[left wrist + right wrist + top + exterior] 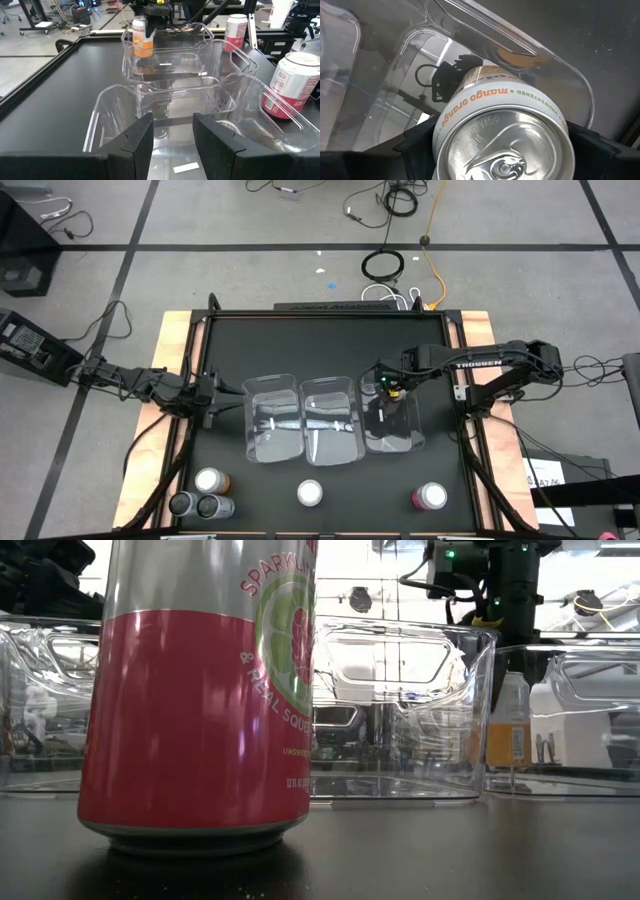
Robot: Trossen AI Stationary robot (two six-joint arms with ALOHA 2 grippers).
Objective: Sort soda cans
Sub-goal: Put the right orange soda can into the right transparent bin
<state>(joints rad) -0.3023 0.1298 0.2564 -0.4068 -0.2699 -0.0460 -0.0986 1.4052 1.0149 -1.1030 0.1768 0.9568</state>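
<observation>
On the black table (pixel 230 350), the right gripper (pixel 390 387) straddles an orange can (pixel 502 135) inside the right-hand bin (pixel 412 442), fingers parted; the left gripper (pixel 172 140) waits part-open beside the bins.

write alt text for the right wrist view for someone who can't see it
An orange soda can labelled mango orange, seen from above with its silver top and pull tab, stands between the right gripper and its two dark fingers, inside a clear plastic bin on a black table.

Three bins (pixel 332 420) are set side by side mid-worktop (pixel 240 340). One can (pixel 142 37) is stood in the right bin; five cans (pixel 310 494) are ranged along the near edge.
</observation>
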